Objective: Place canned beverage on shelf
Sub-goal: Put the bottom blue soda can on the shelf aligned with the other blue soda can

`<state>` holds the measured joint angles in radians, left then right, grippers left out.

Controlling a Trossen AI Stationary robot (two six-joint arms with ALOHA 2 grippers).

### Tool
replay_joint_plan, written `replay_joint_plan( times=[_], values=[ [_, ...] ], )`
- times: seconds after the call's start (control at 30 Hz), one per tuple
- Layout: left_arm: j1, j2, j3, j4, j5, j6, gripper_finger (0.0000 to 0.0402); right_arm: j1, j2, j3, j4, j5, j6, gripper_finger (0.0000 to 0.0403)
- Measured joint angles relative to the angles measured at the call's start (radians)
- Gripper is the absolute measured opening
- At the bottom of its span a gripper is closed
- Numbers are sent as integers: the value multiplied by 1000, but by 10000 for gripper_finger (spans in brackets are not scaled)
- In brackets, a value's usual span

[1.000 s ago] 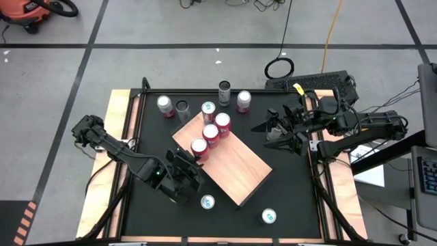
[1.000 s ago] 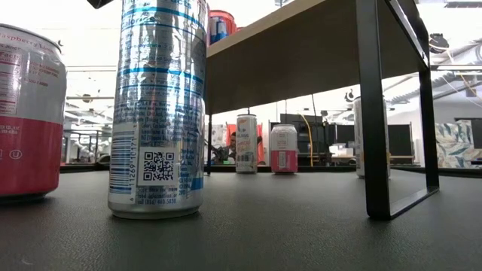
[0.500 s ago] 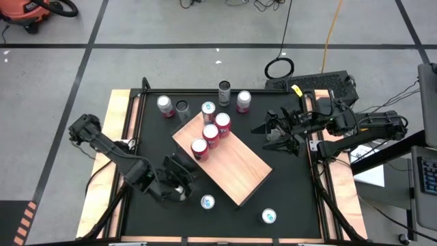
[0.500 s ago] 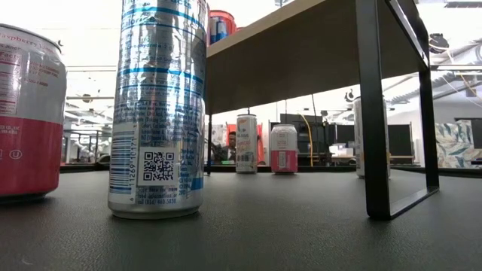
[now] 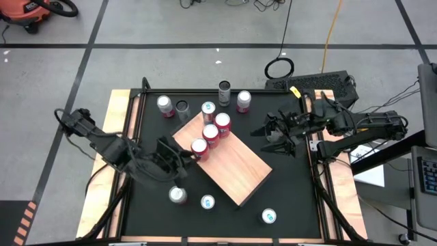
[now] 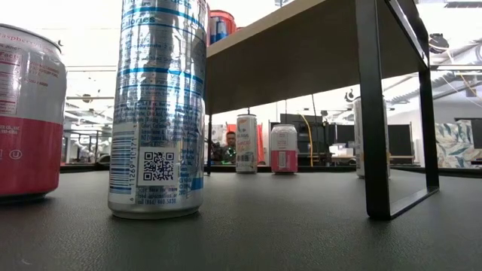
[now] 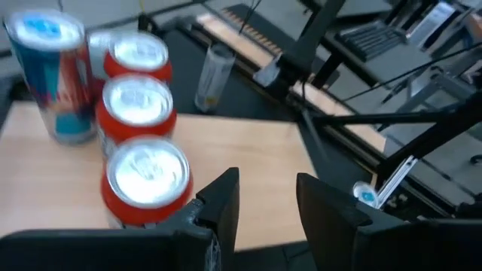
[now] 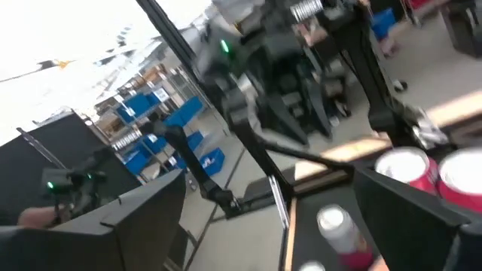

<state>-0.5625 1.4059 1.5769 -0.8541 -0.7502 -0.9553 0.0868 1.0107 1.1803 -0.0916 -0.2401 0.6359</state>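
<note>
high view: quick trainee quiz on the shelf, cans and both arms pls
1. How many cans stand on the shelf?
2. True or false: the left gripper holds a can between its fingers.
3. Where is the right gripper?
A. Above the cans on the shelf
B. Over the black table, beside the shelf, fingers apart
C. Shut on a can at the table's near edge

Key: 1. Four. 2. False: its fingers are apart and empty, next to the nearest red can on the shelf. 3. B.
</note>
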Motion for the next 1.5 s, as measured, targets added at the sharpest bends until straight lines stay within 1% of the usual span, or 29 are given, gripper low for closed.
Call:
replay_joint_plan(
  times=[0.1,0.23,0.4,0.57,0.73,0.9,1.0,1.13,1.4,1.5],
  values=[
    [9,-28,2,-8,1,70,134,6,0,48,-138,1,3,359],
    [29,-74,2,-36,0,146,134,33,3,153,-359,15,6,349],
    [57,-117,2,-99,16,204,134,113,34,289,-579,101,63,342],
    [72,-148,2,-176,48,212,134,243,140,393,-735,159,171,341],
    [71,-161,2,-241,68,190,134,367,268,495,-876,186,232,341],
    [72,-159,1,-295,125,154,134,471,360,565,-931,190,300,341],
    [71,-159,1,-309,148,160,134,525,401,567,-938,192,332,341],
    [71,-159,0,-313,149,175,134,590,463,568,-965,194,363,341],
    [71,-159,0,-307,186,149,134,679,566,568,-991,322,322,341],
    [71,-159,0,-307,194,150,134,696,600,568,-1006,322,299,341]
  ],
)
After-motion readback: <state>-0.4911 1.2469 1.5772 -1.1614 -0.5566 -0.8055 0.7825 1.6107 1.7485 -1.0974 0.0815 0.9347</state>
